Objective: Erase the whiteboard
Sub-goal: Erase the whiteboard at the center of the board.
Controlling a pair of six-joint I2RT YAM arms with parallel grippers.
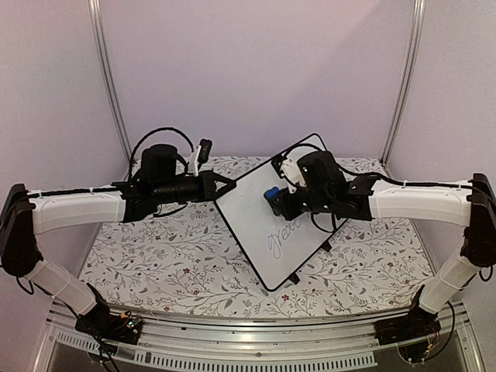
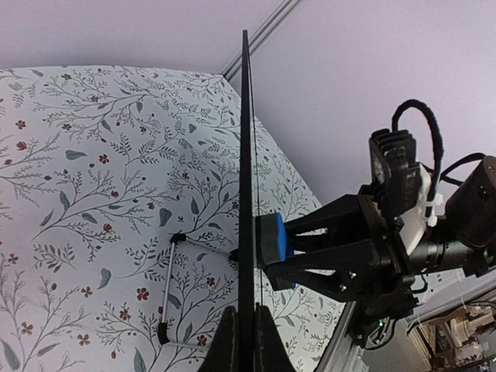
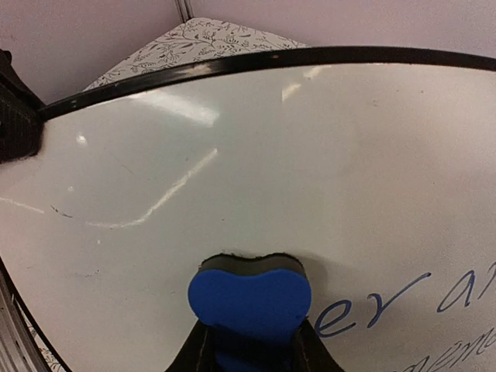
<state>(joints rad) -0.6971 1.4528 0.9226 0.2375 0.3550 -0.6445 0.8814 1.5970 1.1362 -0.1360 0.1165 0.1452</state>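
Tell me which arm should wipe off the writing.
Right: its jaws press the blue eraser on the whiteboard beside the writing; the left jaws only clamp the board's edge.

Overhead view. We see a tablecloth (image 1: 178, 263) printed with grey leafy sprigs and small red flowers, spread flat from the near edge to the back corners. A plain pale lilac wall (image 1: 256, 70) closes the rear and both sides. We note two slanted metal poles rising from the back corners, the left pole (image 1: 110, 77) and the right pole (image 1: 404, 77). A ribbed aluminium rail (image 1: 256, 341) runs along the near edge, just below the cloth.
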